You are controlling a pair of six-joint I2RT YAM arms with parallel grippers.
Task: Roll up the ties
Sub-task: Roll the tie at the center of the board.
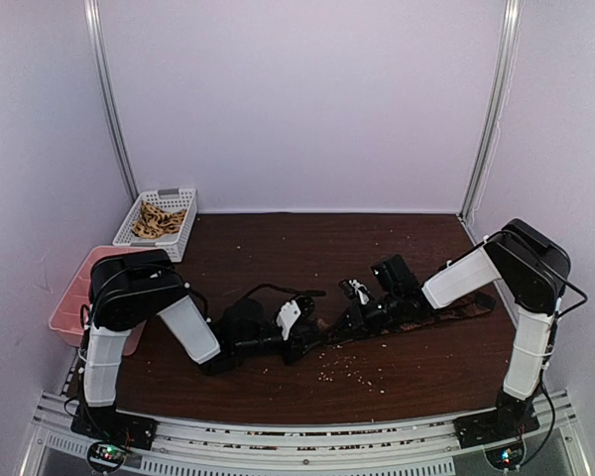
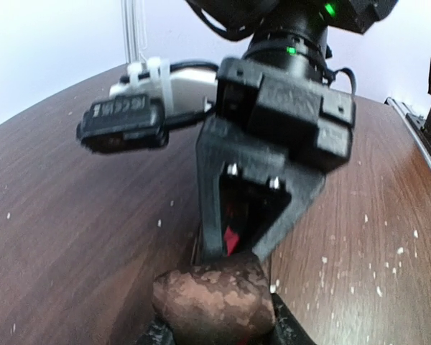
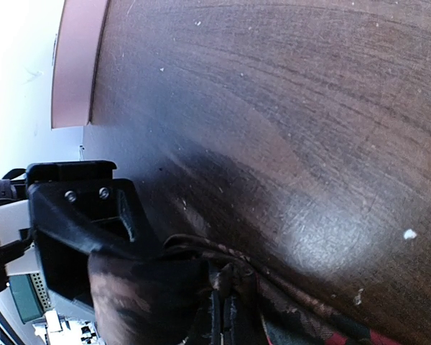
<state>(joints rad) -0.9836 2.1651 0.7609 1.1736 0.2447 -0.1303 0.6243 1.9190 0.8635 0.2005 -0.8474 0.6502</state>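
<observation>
A dark brown patterned tie (image 1: 426, 315) lies across the table, running from the middle out to the right. Its near end is wound into a small roll (image 2: 214, 298). My left gripper (image 2: 215, 327) is shut on that roll, which sits between its fingers, low on the table (image 1: 312, 340). My right gripper (image 1: 352, 322) faces it from the right. In the right wrist view its jaws (image 3: 226, 316) are shut and pinch the tie's fabric right next to the roll (image 3: 140, 295). The flat length of tie (image 3: 309, 316) trails off to the lower right.
A white basket (image 1: 184, 201) at the back left holds several tan rolled ties (image 1: 159, 220). A pink tray (image 1: 71, 293) sits by the left wall, partly behind my left arm. Pale crumbs (image 1: 352, 369) are scattered on the brown tabletop near the front.
</observation>
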